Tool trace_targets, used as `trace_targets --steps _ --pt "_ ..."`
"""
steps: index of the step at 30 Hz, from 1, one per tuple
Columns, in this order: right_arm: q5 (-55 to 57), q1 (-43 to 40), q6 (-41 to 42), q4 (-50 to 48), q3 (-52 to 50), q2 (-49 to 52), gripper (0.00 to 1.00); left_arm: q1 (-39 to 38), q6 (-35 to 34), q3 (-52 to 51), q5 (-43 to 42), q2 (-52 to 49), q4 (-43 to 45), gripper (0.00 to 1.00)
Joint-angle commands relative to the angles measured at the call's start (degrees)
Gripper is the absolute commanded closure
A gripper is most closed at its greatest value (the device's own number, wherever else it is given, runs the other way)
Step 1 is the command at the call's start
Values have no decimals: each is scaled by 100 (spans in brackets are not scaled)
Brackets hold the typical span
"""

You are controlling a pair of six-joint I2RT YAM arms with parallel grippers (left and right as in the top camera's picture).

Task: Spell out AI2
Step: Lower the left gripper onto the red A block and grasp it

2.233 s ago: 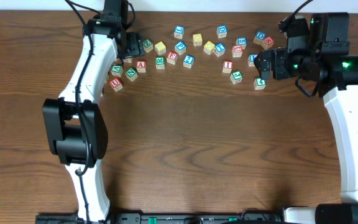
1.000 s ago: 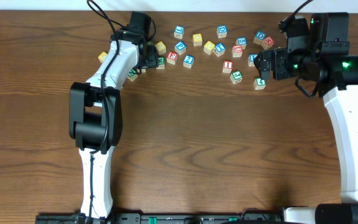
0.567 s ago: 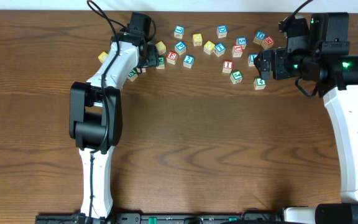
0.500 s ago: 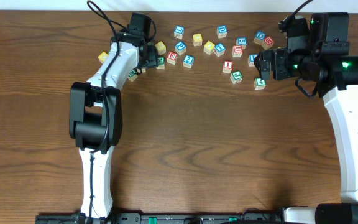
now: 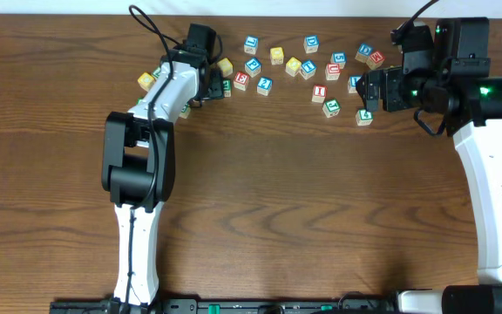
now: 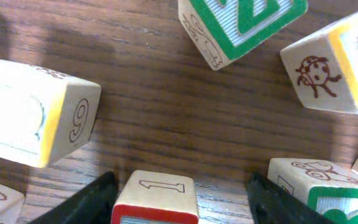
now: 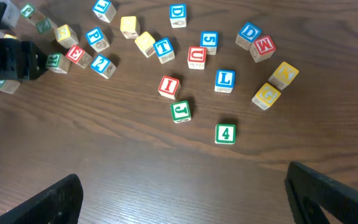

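My left gripper (image 5: 200, 85) is low over the left end of the scattered letter blocks. In the left wrist view its jaws (image 6: 182, 190) stand open around a red-edged block (image 6: 157, 196) with a "1" outlined on its side. The block is close to the left finger (image 6: 89, 204) and apart from the right one. Its top letter is cut off. A red I block (image 5: 319, 91) lies mid-right and also shows in the right wrist view (image 7: 169, 86). My right gripper (image 5: 375, 90) hovers open and empty (image 7: 182, 180) over the right end of the scattered blocks.
A yellow-edged block (image 6: 36, 121), a green letter block (image 6: 241, 25), a bug-picture block (image 6: 334, 62) and a green-edged block (image 6: 316, 193) crowd the left gripper. A green J (image 7: 180, 111), green 4 (image 7: 225, 133), blue L (image 7: 225, 79) and red U (image 7: 196, 56) lie by the I.
My left arm has swung right from the far-left blocks and now covers the spot where the red A block lay. Over the last second it only shifted slightly. The right arm has not moved.
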State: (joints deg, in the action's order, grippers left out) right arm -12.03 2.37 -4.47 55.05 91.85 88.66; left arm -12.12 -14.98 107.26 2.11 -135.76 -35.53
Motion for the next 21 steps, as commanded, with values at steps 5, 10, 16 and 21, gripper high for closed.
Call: trace_targets --steps 5,10,16,21 --pt "-55 2 -31 7 122 11 1 -17 -13 -52 55 -107 72 48" --pt "-55 2 -31 7 122 11 1 -17 -13 -37 55 -22 50 52" --pt "-55 2 -31 7 122 11 1 -17 -15 -37 52 175 9 61" --pt "-55 2 -31 7 122 11 1 -17 -17 -37 52 186 -109 64"
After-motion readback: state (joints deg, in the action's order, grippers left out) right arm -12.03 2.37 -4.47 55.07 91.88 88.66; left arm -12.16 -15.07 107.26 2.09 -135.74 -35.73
